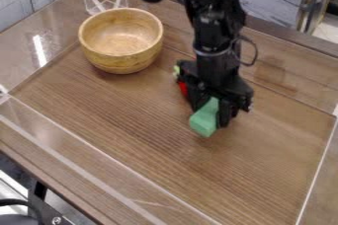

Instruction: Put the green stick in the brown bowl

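Note:
The green stick point(203, 122) is a small light-green block pinched between the fingers of my gripper point(211, 112), which is shut on it at the middle right of the table. Whether the block hangs clear of the wood or touches it I cannot tell. The brown bowl point(122, 39), round and pale inside, stands at the back left with nothing in it, well away from the gripper. My black arm point(211, 22) comes down from the top of the view.
A red round fruit with a green stem point(189, 74) lies just behind the gripper, partly hidden by it. Low clear walls point(40, 130) run along the table's left and front edges.

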`<state>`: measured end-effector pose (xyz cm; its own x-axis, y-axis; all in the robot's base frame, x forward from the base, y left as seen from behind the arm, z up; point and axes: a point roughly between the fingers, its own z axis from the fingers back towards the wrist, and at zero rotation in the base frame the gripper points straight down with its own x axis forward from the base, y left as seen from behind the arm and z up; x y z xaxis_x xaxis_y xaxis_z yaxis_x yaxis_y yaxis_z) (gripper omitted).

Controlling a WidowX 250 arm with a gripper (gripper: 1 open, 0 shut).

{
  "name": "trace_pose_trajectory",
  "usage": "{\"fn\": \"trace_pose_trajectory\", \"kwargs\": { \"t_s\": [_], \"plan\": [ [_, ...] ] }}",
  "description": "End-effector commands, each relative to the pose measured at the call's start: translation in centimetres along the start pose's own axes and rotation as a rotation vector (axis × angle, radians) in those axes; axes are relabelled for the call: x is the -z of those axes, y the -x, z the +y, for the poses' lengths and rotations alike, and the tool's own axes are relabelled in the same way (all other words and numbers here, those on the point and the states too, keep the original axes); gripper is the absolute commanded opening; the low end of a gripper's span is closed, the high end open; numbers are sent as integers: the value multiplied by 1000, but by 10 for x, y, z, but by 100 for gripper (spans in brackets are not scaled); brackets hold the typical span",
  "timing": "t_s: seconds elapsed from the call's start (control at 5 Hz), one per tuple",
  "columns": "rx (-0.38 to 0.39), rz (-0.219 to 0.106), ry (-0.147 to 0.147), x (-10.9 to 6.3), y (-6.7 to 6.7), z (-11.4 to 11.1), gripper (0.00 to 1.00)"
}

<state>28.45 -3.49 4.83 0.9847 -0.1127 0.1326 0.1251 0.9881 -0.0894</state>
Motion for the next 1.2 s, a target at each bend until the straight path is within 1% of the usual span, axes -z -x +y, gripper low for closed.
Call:
{"fn": "trace_pose_trajectory", "kwargs": {
  "t_s": [0.0,0.2,0.4,0.6,1.0],
  "plan": [
    [0,-86,-23,-49,-12,7,0],
    [-40,-115,-57,-87,-12,32,0],
    [-81,-123,-91,-99,-9,66,0],
    [-124,-128,-111,-98,-15,77,0],
    [-231,-130,-154,-94,-28,81,0]
  ]
}}
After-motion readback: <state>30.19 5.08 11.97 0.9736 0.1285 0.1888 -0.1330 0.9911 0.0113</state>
